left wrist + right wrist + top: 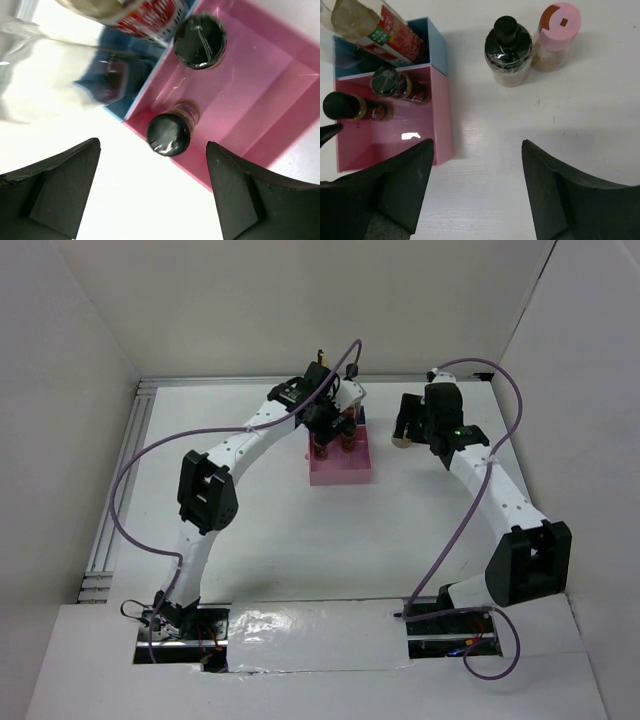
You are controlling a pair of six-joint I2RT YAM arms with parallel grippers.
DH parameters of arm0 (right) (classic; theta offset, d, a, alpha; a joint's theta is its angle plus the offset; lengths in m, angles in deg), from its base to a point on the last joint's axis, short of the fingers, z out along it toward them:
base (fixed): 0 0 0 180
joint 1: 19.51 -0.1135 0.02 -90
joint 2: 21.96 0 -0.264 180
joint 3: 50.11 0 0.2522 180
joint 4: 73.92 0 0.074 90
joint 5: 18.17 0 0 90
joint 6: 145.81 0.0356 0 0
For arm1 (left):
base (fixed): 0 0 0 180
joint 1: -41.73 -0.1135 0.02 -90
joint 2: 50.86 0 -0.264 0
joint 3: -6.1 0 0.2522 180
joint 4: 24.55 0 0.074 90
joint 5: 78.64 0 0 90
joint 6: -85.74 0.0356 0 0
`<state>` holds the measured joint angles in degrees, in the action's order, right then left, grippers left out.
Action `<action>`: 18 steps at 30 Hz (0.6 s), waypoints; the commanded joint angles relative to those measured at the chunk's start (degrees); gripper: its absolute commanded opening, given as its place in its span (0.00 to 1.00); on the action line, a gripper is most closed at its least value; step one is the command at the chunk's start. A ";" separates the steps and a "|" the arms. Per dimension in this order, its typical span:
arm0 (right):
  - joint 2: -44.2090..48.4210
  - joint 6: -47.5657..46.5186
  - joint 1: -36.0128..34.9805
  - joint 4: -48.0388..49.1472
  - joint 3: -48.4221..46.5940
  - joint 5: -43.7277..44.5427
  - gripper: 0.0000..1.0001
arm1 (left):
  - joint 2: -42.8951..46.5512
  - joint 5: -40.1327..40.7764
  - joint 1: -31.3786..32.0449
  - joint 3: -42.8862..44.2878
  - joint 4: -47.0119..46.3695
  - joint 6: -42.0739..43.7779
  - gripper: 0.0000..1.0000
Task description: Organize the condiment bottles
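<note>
Two dark-lidded spice jars (169, 134) (200, 34) stand in the pink tray (260, 100). They also show in the right wrist view (352, 107) (395, 85). A tall glass bottle with a red label (375, 27) stands in the blue tray (437, 45) behind it. My left gripper (152, 175) is open and empty, above the pink tray's edge near the closer jar. A clear jar with a black cap (508, 50) and a pink-capped shaker (556, 32) stand side by side on the table. My right gripper (477, 150) is open and empty, short of them.
In the top view the left arm (260, 425) reaches across to the pink tray (345, 472) and hides most of the blue tray. A blurred clear glass shape (45, 75) stands in the blue tray. White walls enclose the table.
</note>
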<state>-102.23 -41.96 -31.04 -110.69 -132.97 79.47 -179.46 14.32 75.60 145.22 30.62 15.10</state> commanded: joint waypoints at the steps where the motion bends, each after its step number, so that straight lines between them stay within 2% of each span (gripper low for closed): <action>1: -1.99 -0.66 0.89 4.72 -3.23 -1.31 0.77 | 6.07 -0.93 0.23 1.99 -2.56 -0.63 0.99; 2: -2.26 -0.92 0.98 5.33 -3.15 -1.31 0.80 | 6.60 -1.72 0.23 1.99 -2.13 -1.07 0.99; 3: -3.13 -1.19 1.16 5.69 -3.23 -0.61 0.91 | 7.82 -2.51 0.32 1.91 -2.03 -1.86 0.99; 4: -3.57 -1.28 1.25 6.21 -3.23 -0.17 0.96 | 8.53 -3.39 0.32 1.82 -1.60 -2.21 0.99; 6: -5.41 -1.89 1.77 7.53 -3.67 -0.34 1.00 | 10.72 -5.15 0.32 1.12 -0.46 -3.35 0.99; 8: -7.26 -2.33 1.95 8.24 -4.37 -0.61 0.97 | 12.48 -6.21 0.24 -0.28 0.07 -3.71 0.99; 12: -11.39 -3.39 1.95 10.43 -6.83 -0.08 0.74 | 20.13 -9.02 -1.43 -6.26 0.42 -4.50 0.96; 13: -12.44 -3.39 1.95 10.87 -7.45 0.62 0.73 | 21.36 -10.42 -2.74 -8.18 1.04 -4.85 0.95; 15: -13.33 -3.39 2.12 12.10 -8.15 1.58 0.79 | 24.17 -12.09 -4.59 -9.78 3.14 -5.90 0.94; 16: -13.94 -3.21 1.95 12.19 -8.33 3.59 0.85 | 25.05 -13.67 -6.77 -11.44 3.94 -6.26 0.94; 17: -15.08 -2.95 2.04 12.63 -8.59 4.39 0.96 | 26.89 -14.38 -7.75 -12.67 4.55 -7.04 0.94; 18: -15.79 -2.95 2.12 12.63 -9.20 5.19 0.99 | 27.69 -15.00 -8.98 -13.73 4.99 -7.40 0.94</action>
<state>-116.83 -44.70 -29.40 -102.93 -138.48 80.89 -155.53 2.80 70.84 134.09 33.50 10.27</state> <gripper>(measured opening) 0.959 0.938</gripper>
